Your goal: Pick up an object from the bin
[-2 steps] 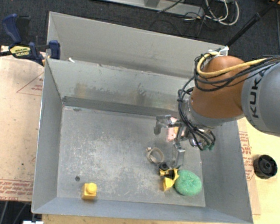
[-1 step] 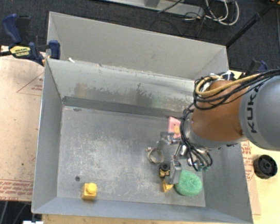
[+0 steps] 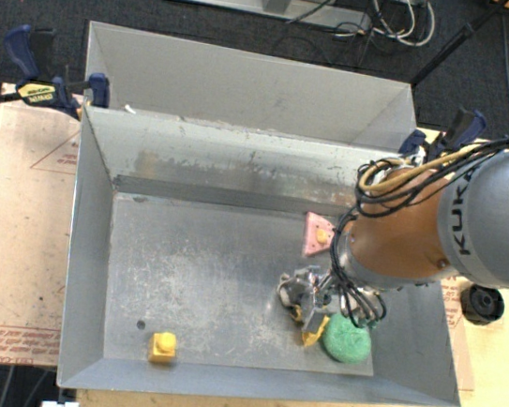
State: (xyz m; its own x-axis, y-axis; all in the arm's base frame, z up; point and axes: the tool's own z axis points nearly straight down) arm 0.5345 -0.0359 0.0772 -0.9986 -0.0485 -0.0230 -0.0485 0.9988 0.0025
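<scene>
Starting at the left: seeing a small yellow block (image 3: 162, 346) parked alone toward the 7 o'clock corner of the grey bin (image 3: 87, 249), well apart from everything else, with bare scuffed floor across the middle. Moving right, finding the gripper (image 3: 305, 298) down low over the floor at roughly 4 o'clock of the bin, mixed up with cables and metal bits, so honestly can't tell whether open or closed, and can't confirm anything held. Straight up from there at 12 o'clock, near but apart, spotting a pink flat thing (image 3: 316, 234) by the foot of the back wall. Just below the gripper at about 5 o'clock, touching or as good as touching, noticing a little yellow piece (image 3: 315, 331), long axis running roughly 1 to 7 o'clock. Further right, at 4 o'clock from the gripper and just beside that yellow piece, seeing a round green lump (image 3: 347, 343) close to the front wall. Above all that, reaching in from 3 o'clock, the arm's orange cover (image 3: 400, 243). Guessing the yellow piece or the green lump as the likely target, both lying toward 4 to 5 o'clock, so probably needing only a small shift that way. Worth watching the green lump crowding the yellow piece.
</scene>
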